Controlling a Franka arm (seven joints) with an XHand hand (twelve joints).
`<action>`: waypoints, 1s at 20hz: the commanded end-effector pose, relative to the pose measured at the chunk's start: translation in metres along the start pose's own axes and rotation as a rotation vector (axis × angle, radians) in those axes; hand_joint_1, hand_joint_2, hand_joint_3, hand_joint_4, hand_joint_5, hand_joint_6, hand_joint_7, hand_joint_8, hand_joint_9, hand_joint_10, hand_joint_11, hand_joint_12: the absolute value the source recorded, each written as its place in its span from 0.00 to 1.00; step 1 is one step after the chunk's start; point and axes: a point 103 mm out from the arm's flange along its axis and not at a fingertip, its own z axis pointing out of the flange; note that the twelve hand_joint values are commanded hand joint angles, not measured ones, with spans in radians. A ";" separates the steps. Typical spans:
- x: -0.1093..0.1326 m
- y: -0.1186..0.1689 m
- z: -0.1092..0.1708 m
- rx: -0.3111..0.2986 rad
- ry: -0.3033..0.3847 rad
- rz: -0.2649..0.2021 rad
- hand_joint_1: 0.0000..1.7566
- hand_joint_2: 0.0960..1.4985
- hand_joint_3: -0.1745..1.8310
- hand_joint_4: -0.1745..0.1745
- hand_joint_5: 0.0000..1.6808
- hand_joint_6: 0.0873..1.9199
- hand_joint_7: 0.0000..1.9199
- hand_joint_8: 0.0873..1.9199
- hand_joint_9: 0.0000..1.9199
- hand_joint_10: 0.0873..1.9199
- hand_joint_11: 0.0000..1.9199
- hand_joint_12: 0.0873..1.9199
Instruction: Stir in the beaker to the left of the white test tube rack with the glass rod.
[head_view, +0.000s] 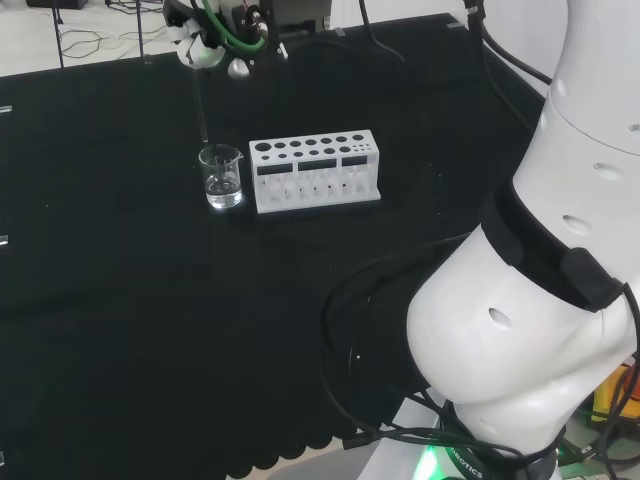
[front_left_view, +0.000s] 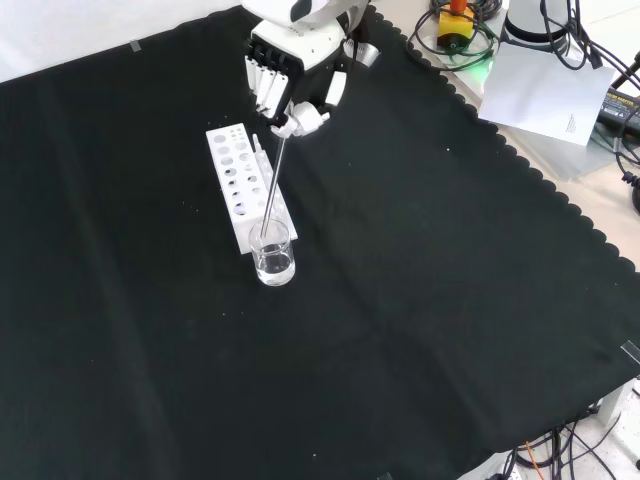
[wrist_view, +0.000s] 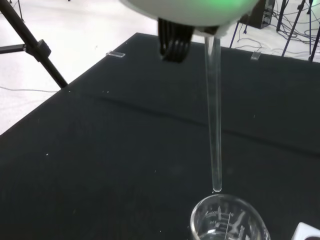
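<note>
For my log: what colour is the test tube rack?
White test tube rack, clearest in the head view.

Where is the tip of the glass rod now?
In the wrist view, the rod tip hangs just above the beaker rim; the head view shows this beaker left of the rack.

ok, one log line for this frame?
phase: pre-stir | hand: shut on glass rod | rod tip: just above beaker rim, not in liquid | beaker: beside rack

light: bright, even | shadows: faint | blur: hand (wrist_view: 190, 7), green glow
</note>
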 end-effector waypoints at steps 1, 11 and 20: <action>-0.004 0.006 0.036 0.049 -0.011 -0.020 0.73 0.44 0.52 0.00 0.54 0.56 0.55 0.72 0.75 0.57 0.81 0.45; -0.005 0.008 0.069 0.104 -0.016 -0.017 0.73 0.44 0.52 0.00 0.55 0.56 0.55 0.72 0.75 0.57 0.81 0.45; -0.021 0.012 0.091 0.137 0.008 0.002 0.73 0.44 0.52 0.00 0.55 0.56 0.55 0.72 0.75 0.57 0.81 0.45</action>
